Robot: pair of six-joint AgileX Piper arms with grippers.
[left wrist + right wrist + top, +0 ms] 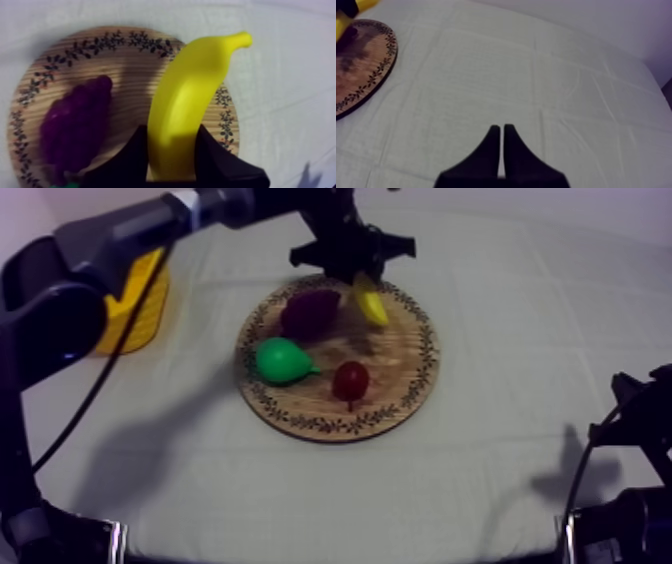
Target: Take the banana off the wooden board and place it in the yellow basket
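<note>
Left fingers (129,157) pinching banana (195,90) above wooden board (132,60), right fingers (488,150) pressed together

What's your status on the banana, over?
Left gripper shut on banana, over the board rim. Right gripper shut, idle over bare cloth. Basket off the board; grapes beside the banana, not blocking.

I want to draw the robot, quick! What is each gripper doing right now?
Left gripper: shut on the banana.
Right gripper: shut, holding nothing.
</note>
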